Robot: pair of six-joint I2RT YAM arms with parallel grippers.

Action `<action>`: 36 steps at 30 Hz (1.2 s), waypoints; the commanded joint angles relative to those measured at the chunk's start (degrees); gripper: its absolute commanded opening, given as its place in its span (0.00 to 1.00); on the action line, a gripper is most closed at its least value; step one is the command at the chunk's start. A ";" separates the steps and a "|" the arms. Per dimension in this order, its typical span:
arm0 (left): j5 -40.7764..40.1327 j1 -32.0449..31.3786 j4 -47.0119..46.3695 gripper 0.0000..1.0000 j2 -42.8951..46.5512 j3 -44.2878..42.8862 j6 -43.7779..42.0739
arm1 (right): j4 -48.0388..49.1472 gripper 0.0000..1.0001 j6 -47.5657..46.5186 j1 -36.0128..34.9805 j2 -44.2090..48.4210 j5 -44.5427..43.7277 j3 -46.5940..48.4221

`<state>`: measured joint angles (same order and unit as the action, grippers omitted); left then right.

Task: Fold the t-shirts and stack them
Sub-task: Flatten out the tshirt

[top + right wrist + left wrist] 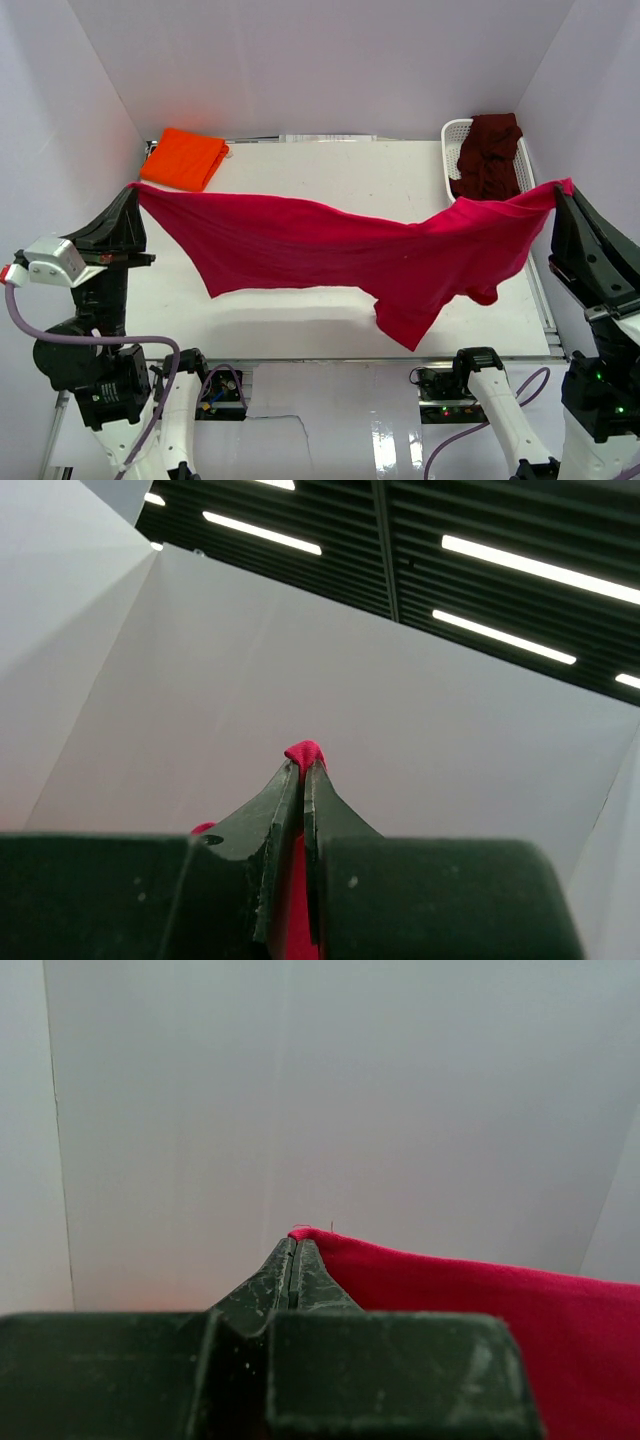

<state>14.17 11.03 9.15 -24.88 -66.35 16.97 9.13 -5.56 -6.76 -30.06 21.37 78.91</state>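
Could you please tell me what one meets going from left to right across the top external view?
left hand → orange t-shirt → red t-shirt, hanging between both hands → maroon t-shirt in the white basket → right hand

Red t-shirt [300, 250] aloft over white table [330, 175]

The left arm [95, 300] and right arm [600, 290] are held raised, well apart. The left tool [134, 190] and right tool [561, 188] are each pinched closed on the red t-shirt [330, 245].
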 commanded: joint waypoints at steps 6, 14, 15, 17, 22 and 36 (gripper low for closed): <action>0.15 -0.04 1.75 0.00 1.06 -3.26 -0.10 | 0.10 0.08 -0.50 0.17 1.67 -0.36 5.11; 0.06 -0.13 -0.35 0.00 0.54 2.53 -0.01 | 0.10 0.08 0.64 0.17 0.01 -0.97 1.34; -0.11 -0.13 -0.79 0.00 0.45 3.84 -0.01 | -0.07 0.08 0.64 0.17 -0.34 -1.15 0.37; -0.20 -0.13 -1.85 0.00 -0.69 7.61 0.25 | -0.86 0.08 0.64 0.17 -1.31 -2.03 -3.32; -0.38 -0.13 -5.98 0.00 -3.06 15.80 2.10 | 1.32 0.08 0.64 0.17 -1.75 -4.93 -15.77; -3.62 -0.22 -15.47 0.00 -19.04 29.87 10.96 | 16.08 0.08 8.98 0.17 -16.24 -4.84 -37.42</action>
<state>13.15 11.03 -1.89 -40.25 -38.63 23.55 15.40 -0.21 -6.76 -44.80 17.65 42.28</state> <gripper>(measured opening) 0.024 0.084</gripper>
